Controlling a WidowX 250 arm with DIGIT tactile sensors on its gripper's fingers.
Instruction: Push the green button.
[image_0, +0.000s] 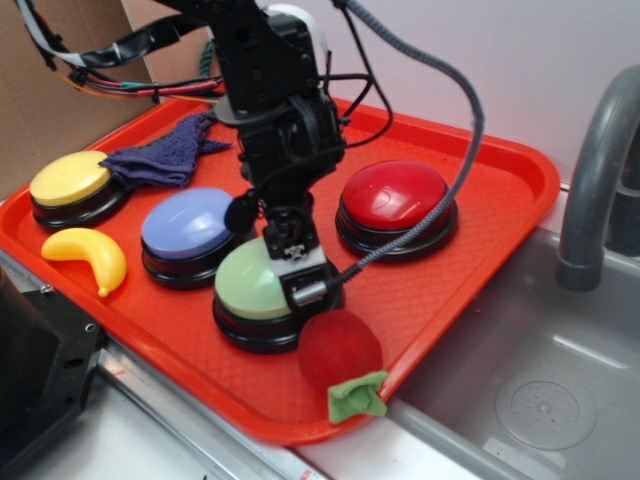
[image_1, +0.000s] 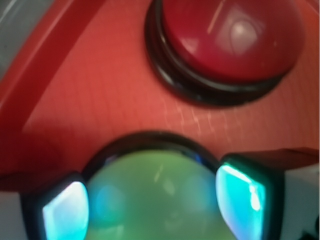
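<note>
A large round pale-green domed plastic button (image_0: 252, 283) on a black base is seen near the front edge of an orange-red plastic tray (image_0: 500, 190), between a light-blue domed button (image_0: 187, 224) and a fuzzy red ball (image_0: 340, 349). The robot's black hand (image_0: 298, 275) is placed on or just above the dome's right side; contact cannot be confirmed. In the wrist view its fingers (image_1: 62, 212) are seen spread, one at each side of the green dome, holding nothing. The press is best made straight down and kept centred, so that the rounded top is not slipped off towards the dark-red domed button (image_0: 395, 198).
</note>
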